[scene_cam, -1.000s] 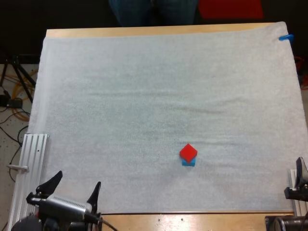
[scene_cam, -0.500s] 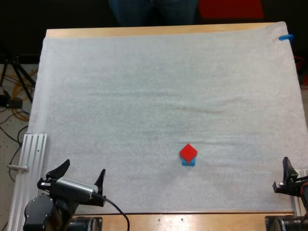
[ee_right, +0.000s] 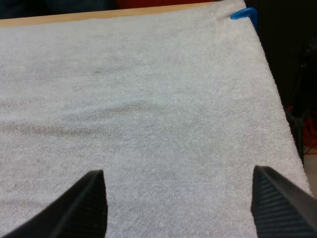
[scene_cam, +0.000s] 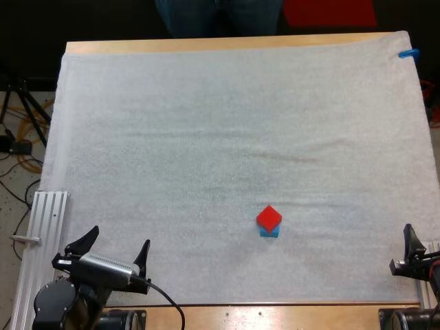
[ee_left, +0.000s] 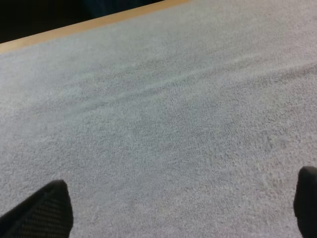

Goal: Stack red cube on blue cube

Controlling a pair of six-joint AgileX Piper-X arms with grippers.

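Observation:
The red cube (scene_cam: 269, 218) rests on top of the blue cube (scene_cam: 269, 233), turned a little askew, on the white mat (scene_cam: 206, 137) right of centre toward the near side. Both grippers are far from the stack. At the mat's near left corner my left gripper (scene_cam: 118, 242) (ee_left: 182, 181) is open, with bare mat between its fingers. By the mat's near right edge my right gripper (scene_cam: 412, 242) (ee_right: 178, 173) is open too, its fingers wide apart over bare mat.
A ribbed aluminium rail (scene_cam: 42, 234) lies along the near left edge of the mat, beside my left arm. Wooden table edge (scene_cam: 227, 44) runs along the far side, and a person's legs (scene_cam: 218, 15) stand beyond it.
Over the last second my left gripper shifted slightly right and forward, and my right gripper came a little leftward into view. The stacked cubes have not moved.

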